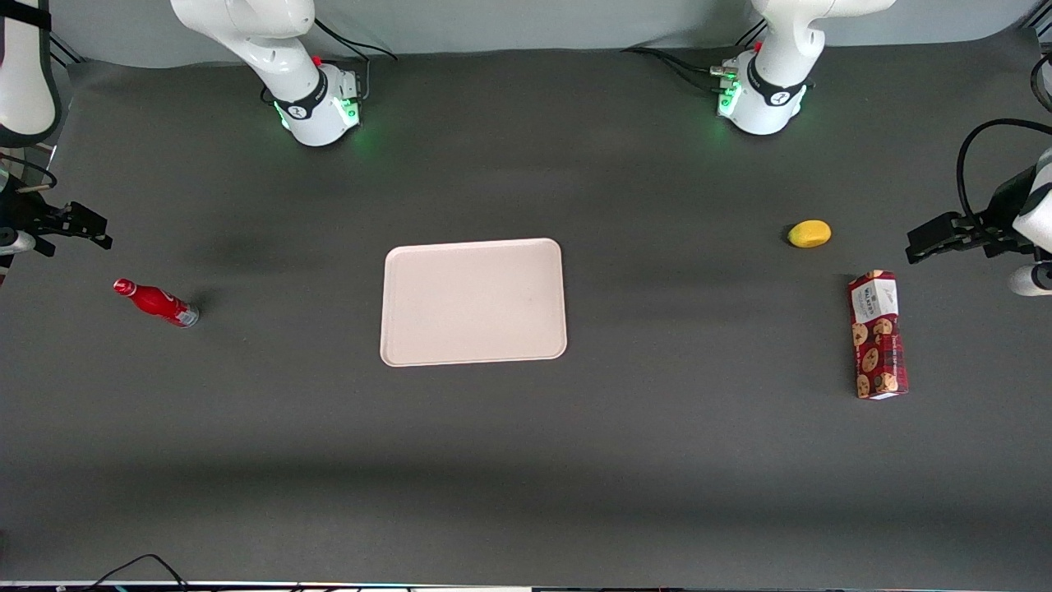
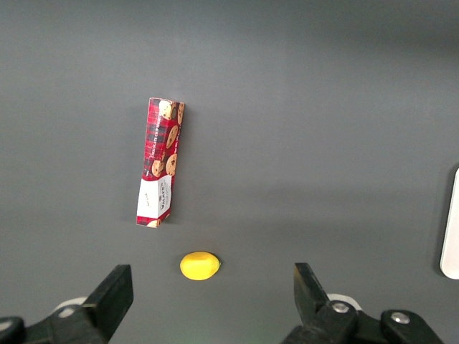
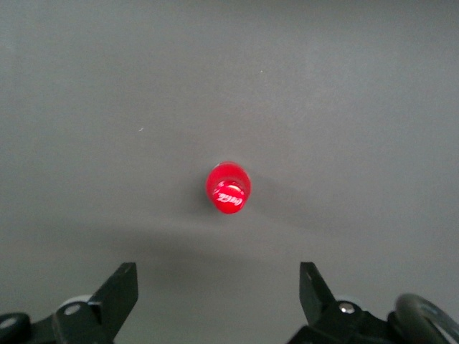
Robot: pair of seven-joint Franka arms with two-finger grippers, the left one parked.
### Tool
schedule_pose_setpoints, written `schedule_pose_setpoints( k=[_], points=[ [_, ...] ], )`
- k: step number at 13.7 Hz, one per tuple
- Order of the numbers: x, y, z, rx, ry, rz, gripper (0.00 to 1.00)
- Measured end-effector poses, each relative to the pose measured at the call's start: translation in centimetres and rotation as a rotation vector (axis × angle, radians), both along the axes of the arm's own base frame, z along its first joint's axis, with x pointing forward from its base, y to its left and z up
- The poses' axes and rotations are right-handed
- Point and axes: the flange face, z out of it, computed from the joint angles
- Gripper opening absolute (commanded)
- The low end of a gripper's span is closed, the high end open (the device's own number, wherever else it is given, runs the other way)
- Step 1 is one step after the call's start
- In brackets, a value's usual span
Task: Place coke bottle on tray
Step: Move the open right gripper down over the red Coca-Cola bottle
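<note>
The coke bottle (image 1: 156, 302), small, red, with a red cap and silvery base, stands on the dark table toward the working arm's end. The right wrist view looks straight down on its cap (image 3: 229, 188). My right gripper (image 1: 90, 228) hangs above the table, a little farther from the front camera than the bottle and not touching it. It is open and empty, with its fingers spread wide (image 3: 219, 287). The pale pinkish-cream tray (image 1: 474, 301) lies flat in the middle of the table with nothing on it. Its rim also shows in the left wrist view (image 2: 452, 229).
A yellow lemon (image 1: 809, 233) and a dark red cookie box (image 1: 878, 335) lie toward the parked arm's end. Both show in the left wrist view: lemon (image 2: 199, 265), box (image 2: 161, 162). A cable (image 1: 136, 567) lies at the table's near edge.
</note>
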Motion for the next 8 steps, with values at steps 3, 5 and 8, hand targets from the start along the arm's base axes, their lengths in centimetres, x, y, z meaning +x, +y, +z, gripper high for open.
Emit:
schedule_pose_setpoints(
  k=[3, 5, 8],
  points=[
    [-0.5, 0.3, -3.3, 0.018, -0.014, 0.030, 1.00],
    [0.0, 0.4, -5.9, 0.099, -0.022, 0.101, 1.00],
    [1.0, -0.4, -8.3, 0.117, -0.006, 0.138, 1.00]
  ],
)
